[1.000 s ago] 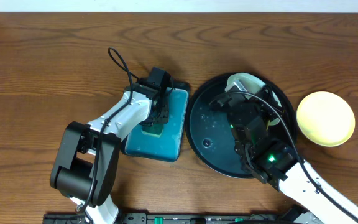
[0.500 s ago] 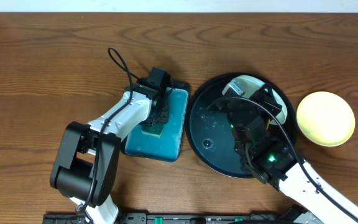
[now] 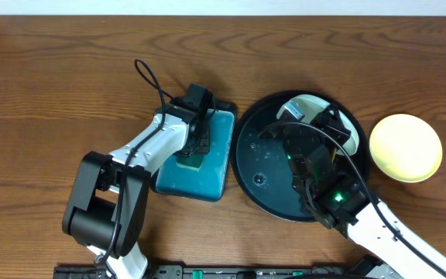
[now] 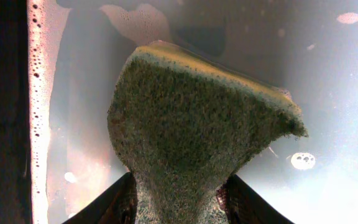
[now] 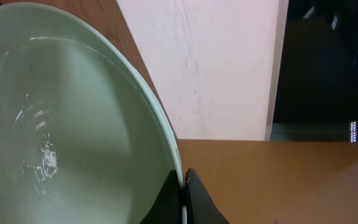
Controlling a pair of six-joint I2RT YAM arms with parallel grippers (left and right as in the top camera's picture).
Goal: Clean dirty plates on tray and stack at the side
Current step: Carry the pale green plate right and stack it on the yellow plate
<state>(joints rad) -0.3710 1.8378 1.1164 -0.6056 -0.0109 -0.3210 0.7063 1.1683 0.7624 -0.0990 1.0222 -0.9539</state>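
The black tray (image 3: 260,177) sits at centre right, wet. My right gripper (image 3: 330,128) is shut on the rim of a pale mint-white plate (image 3: 307,103) and holds it tilted over the tray's far right part. In the right wrist view the fingers (image 5: 184,196) pinch the plate's (image 5: 61,124) edge. The yellow plate (image 3: 406,147) lies on the bare wood to the right of the tray. A second mint-white plate is not visible. My left gripper (image 3: 194,143) holds a green and yellow sponge (image 4: 197,124) over the teal tray (image 3: 207,177).
The teal tray holds soapy water with bubbles (image 4: 37,74) along its edge. The left arm's cable (image 3: 147,76) loops above the table. A pale wall (image 5: 216,62) runs along the table's far edge.
My right gripper has turned slightly with the mint-white plate. The left arm and sponge have not moved.
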